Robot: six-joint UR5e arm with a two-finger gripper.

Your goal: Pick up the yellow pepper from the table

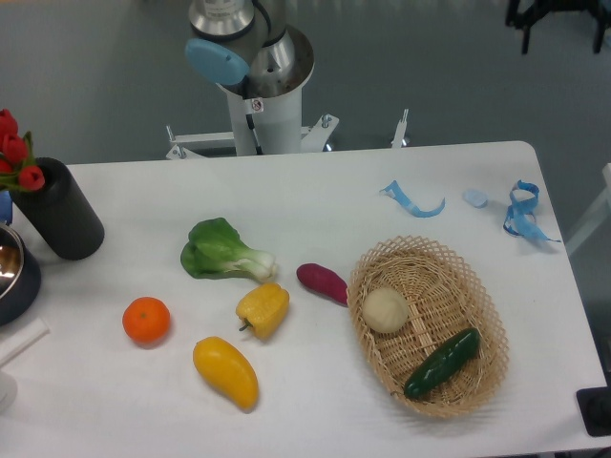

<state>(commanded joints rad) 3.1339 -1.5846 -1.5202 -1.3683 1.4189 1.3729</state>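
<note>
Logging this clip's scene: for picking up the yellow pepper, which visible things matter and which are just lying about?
Belongs to the job:
yellow pepper
table

Lying about:
orange
yellow mango-shaped fruit
bok choy
purple sweet potato
wicker basket holding a pale round vegetable and cucumber
black vase of red tulips
blue ribbon scraps

The end effector is partly in view.

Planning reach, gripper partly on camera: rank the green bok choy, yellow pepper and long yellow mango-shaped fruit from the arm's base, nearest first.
1. Green bok choy, centre-left.
2. Lobed yellow pepper, just in front of it.
3. Long yellow mango-shaped fruit, near the front edge.
</note>
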